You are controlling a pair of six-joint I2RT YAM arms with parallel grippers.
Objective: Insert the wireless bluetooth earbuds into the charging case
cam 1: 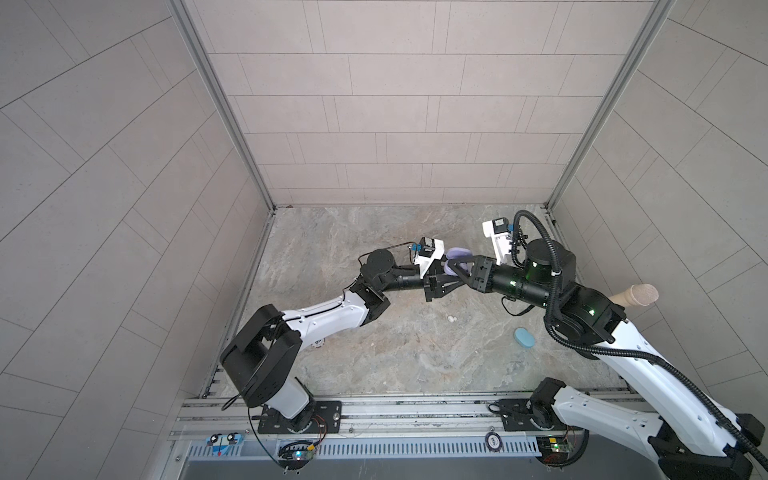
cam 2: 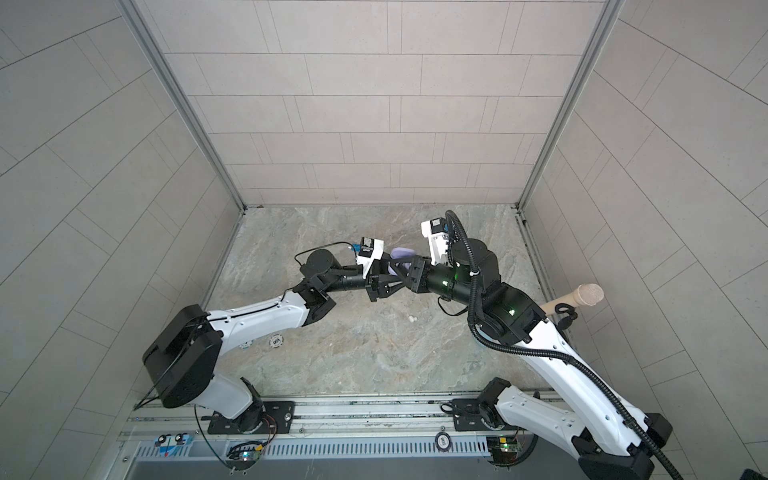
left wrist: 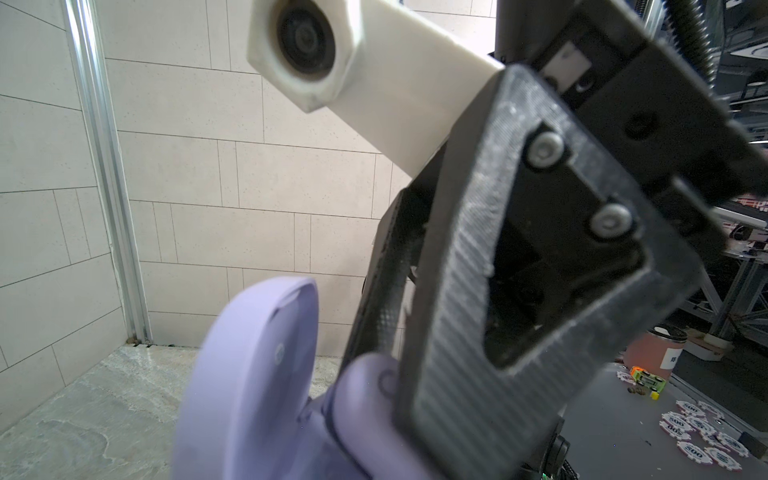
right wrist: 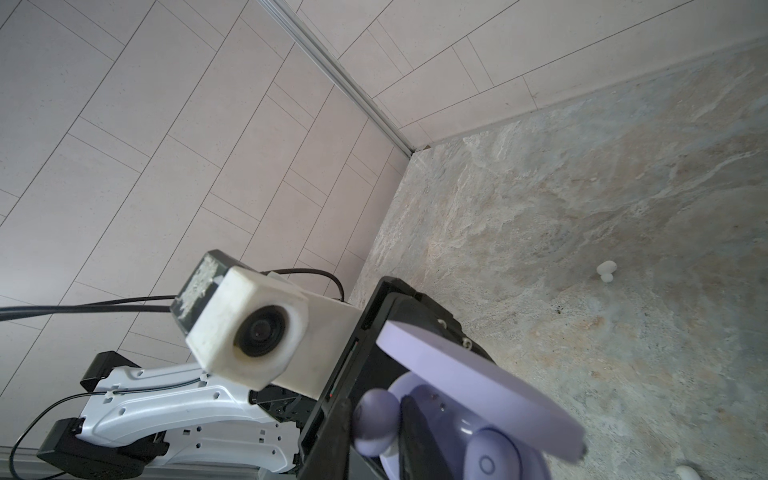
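A lilac charging case [cam 1: 458, 252] is held above the table with its lid [right wrist: 478, 374] open. My left gripper [cam 1: 456, 281] is shut on its base from below. One lilac earbud [right wrist: 490, 461] sits in a well of the case. My right gripper [right wrist: 374, 428] is shut on a second lilac earbud [right wrist: 374, 415], held at the case's open edge beside the seated one. In the left wrist view this earbud [left wrist: 365, 399] shows pressed against a right fingertip [left wrist: 457, 395], next to the lid [left wrist: 249, 374]. White earbuds [cam 1: 451, 319] lie on the table.
A light blue closed case [cam 1: 524, 337] lies on the stone table at the right, near my right arm. A beige microphone [cam 1: 636, 296] leans at the right wall. A poker chip [cam 2: 274, 341] lies by my left arm. Another white earbud [right wrist: 685, 471] lies below the case.
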